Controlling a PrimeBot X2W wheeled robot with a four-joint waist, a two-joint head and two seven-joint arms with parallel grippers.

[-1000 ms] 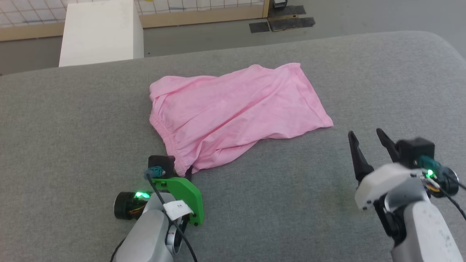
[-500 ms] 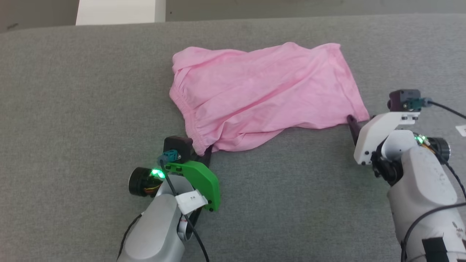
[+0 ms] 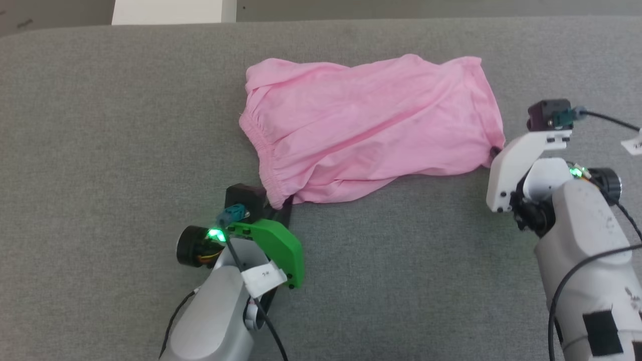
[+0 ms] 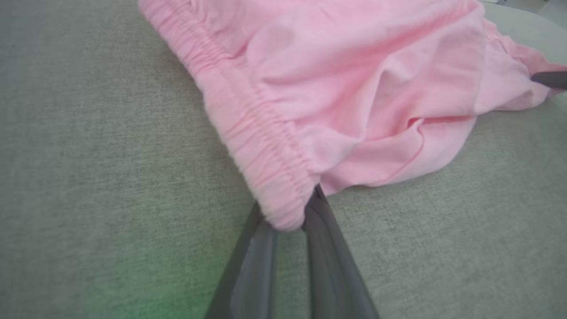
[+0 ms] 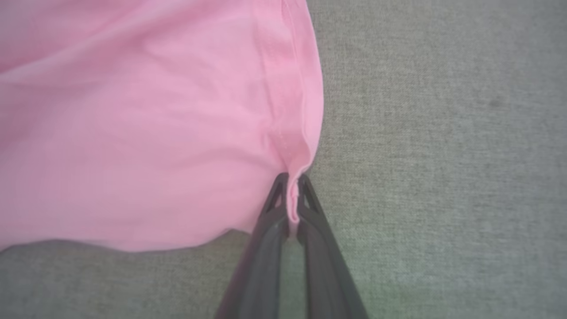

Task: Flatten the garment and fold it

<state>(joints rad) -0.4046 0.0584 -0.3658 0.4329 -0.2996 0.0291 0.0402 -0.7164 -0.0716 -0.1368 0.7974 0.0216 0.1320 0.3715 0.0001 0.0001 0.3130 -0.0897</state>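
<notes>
Nearest, the left pincer (image 4: 287,212) is clamped on the near end of the gathered elastic edge of the light pink, thin, wrinkled cloth garment (image 3: 371,125). The right pincer (image 5: 292,201) is closed on its hemmed corner. The garment lies rumpled mid-way across the padded grey fabric worktop (image 3: 100,125). It looks light, limp and apt to bunch, so corners seem the best holds. Beyond stands a white block (image 3: 170,10).

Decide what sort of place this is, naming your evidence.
Probably an indoor robot workroom: a pink garment lies on a broad grey upholstered surface, with a white block and bare grey floor beyond it.
</notes>
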